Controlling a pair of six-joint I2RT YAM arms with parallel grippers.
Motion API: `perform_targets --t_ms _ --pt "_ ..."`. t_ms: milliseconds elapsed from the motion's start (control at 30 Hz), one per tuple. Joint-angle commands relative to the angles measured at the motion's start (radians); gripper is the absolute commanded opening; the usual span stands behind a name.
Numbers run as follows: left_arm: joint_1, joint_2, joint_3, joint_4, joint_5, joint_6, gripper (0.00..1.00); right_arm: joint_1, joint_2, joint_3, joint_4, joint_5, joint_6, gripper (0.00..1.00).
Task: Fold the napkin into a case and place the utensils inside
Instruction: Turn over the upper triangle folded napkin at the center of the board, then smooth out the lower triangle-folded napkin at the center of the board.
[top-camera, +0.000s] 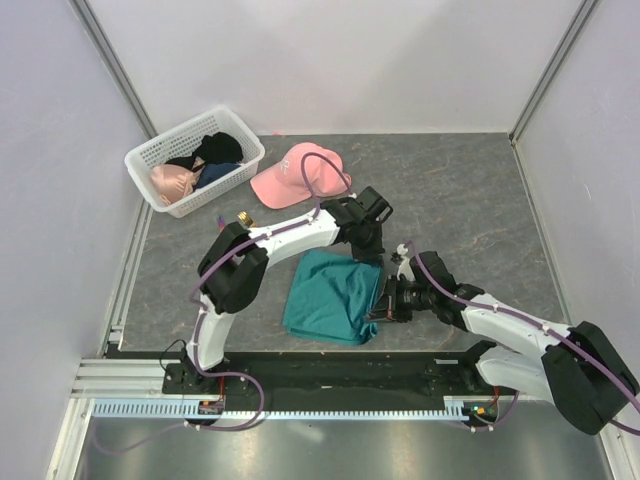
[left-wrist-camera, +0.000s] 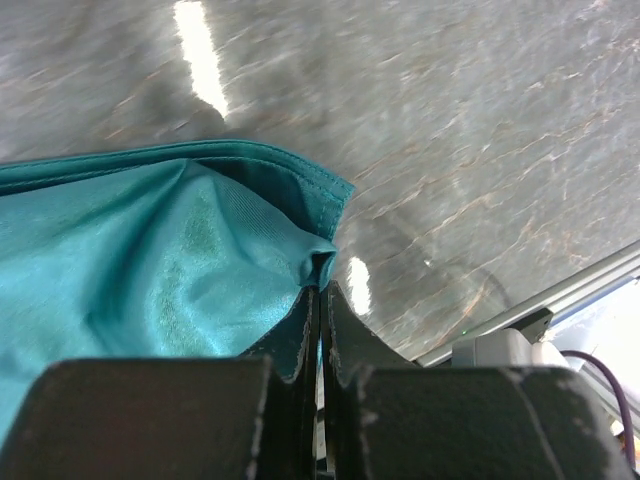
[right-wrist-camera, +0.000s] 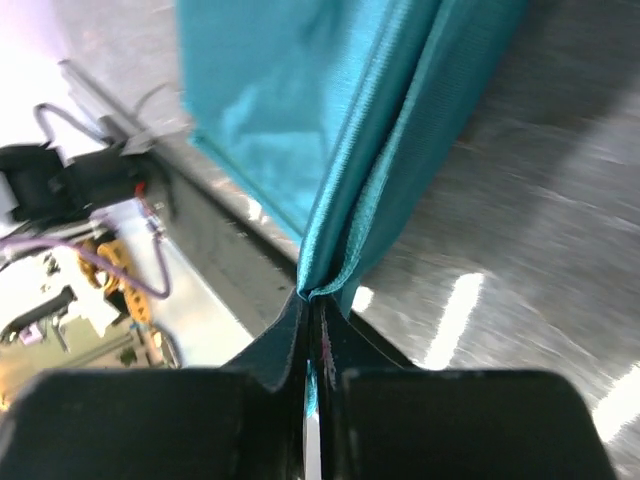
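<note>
The teal napkin (top-camera: 330, 298) lies on the grey table (top-camera: 470, 200) between the two arms as a roughly square, doubled-over sheet. My left gripper (top-camera: 366, 252) is shut on its far right corner; in the left wrist view the cloth (left-wrist-camera: 150, 270) bunches into the pinched fingertips of that gripper (left-wrist-camera: 322, 292). My right gripper (top-camera: 386, 306) is shut on the near right corner, where two hemmed layers of napkin (right-wrist-camera: 340, 120) run into the closed tips of the gripper (right-wrist-camera: 313, 302). Of the utensils, only a small gold piece (top-camera: 243, 217) and a purple tip show beside the left arm's elbow.
A pink baseball cap (top-camera: 292, 176) lies behind the napkin. A white plastic basket (top-camera: 150, 155) with clothes stands at the back left. Pale walls close in the table on three sides, and a metal rail (top-camera: 300, 400) runs along the near edge.
</note>
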Motion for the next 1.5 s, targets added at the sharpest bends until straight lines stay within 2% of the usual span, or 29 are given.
perform_targets --t_ms 0,33,67,100,133,167,200,267,300,367,400,433,500,633,667,733,767,800,867,900,1033,1100,1200,1333,1367,1467 --pt "0.008 0.041 0.116 0.181 -0.028 0.014 0.02 0.003 0.003 0.005 -0.211 -0.006 -0.057 0.08" --pt "0.008 0.056 0.120 0.181 -0.015 0.023 0.02 0.002 0.006 0.023 -0.298 0.058 -0.061 0.19" --pt "0.008 0.062 0.133 0.181 -0.005 0.043 0.05 -0.003 0.009 0.032 -0.343 0.094 -0.066 0.26" --pt "0.008 0.064 0.134 0.176 0.015 0.051 0.13 -0.009 0.012 0.063 -0.439 0.128 -0.067 0.38" --pt "0.008 0.052 0.134 0.176 0.022 0.063 0.23 -0.009 0.009 0.081 -0.480 0.205 -0.067 0.44" --pt "0.008 0.041 0.134 0.175 0.026 0.098 0.43 -0.013 0.001 0.101 -0.520 0.237 -0.075 0.49" --pt "0.010 0.024 0.136 0.156 0.025 0.112 0.55 -0.035 -0.017 0.150 -0.591 0.264 -0.078 0.59" --pt "0.017 -0.043 0.137 0.132 0.032 0.160 0.64 -0.067 -0.032 0.199 -0.647 0.324 -0.090 0.67" --pt "0.027 -0.070 0.134 0.097 0.041 0.171 0.64 -0.111 -0.029 0.245 -0.699 0.339 -0.112 0.71" --pt "0.033 -0.152 0.105 0.080 0.051 0.197 0.88 -0.157 -0.006 0.285 -0.732 0.335 -0.147 0.73" --pt "0.043 -0.175 0.090 0.073 0.083 0.200 0.94 -0.200 0.013 0.320 -0.755 0.343 -0.176 0.74" --pt "0.045 -0.201 0.059 0.060 0.091 0.203 0.95 -0.220 0.021 0.336 -0.756 0.347 -0.188 0.74" --pt "0.048 -0.266 0.018 0.053 0.121 0.214 0.91 -0.277 0.070 0.386 -0.741 0.347 -0.227 0.75" --pt "0.054 -0.332 -0.117 0.046 0.189 0.220 0.72 -0.354 0.231 0.511 -0.695 0.356 -0.332 0.73" --pt "0.053 -0.341 -0.139 0.046 0.227 0.221 0.62 -0.360 0.295 0.535 -0.681 0.361 -0.342 0.72" --pt "0.041 -0.363 -0.206 0.059 0.256 0.218 0.53 -0.388 0.355 0.601 -0.652 0.352 -0.359 0.62" --pt "0.031 -0.372 -0.228 0.072 0.258 0.221 0.53 -0.394 0.410 0.614 -0.634 0.329 -0.363 0.59" --pt "0.008 -0.377 -0.249 0.084 0.258 0.221 0.53 -0.403 0.435 0.638 -0.608 0.315 -0.366 0.49" --pt "-0.028 -0.387 -0.300 0.113 0.255 0.209 0.54 -0.406 0.493 0.655 -0.580 0.288 -0.370 0.41" --pt "-0.041 -0.386 -0.309 0.121 0.252 0.203 0.55 -0.406 0.506 0.667 -0.572 0.286 -0.365 0.33" --pt "-0.098 -0.332 -0.311 0.139 0.238 0.175 0.54 -0.414 0.517 0.655 -0.548 0.234 -0.365 0.16" --pt "-0.133 -0.308 -0.305 0.147 0.236 0.160 0.54 -0.414 0.515 0.631 -0.555 0.208 -0.367 0.03" --pt "-0.188 -0.259 -0.292 0.142 0.232 0.135 0.58 -0.414 0.451 0.560 -0.580 0.195 -0.341 0.03" --pt "-0.249 -0.231 -0.283 0.119 0.190 0.106 0.58 -0.414 0.281 0.450 -0.624 0.139 -0.307 0.06" --pt "-0.266 -0.213 -0.280 0.118 0.189 0.102 0.58 -0.412 0.255 0.406 -0.650 0.116 -0.305 0.12" --pt "-0.288 -0.185 -0.262 0.099 0.184 0.074 0.59 -0.412 0.144 0.323 -0.673 0.083 -0.293 0.19"
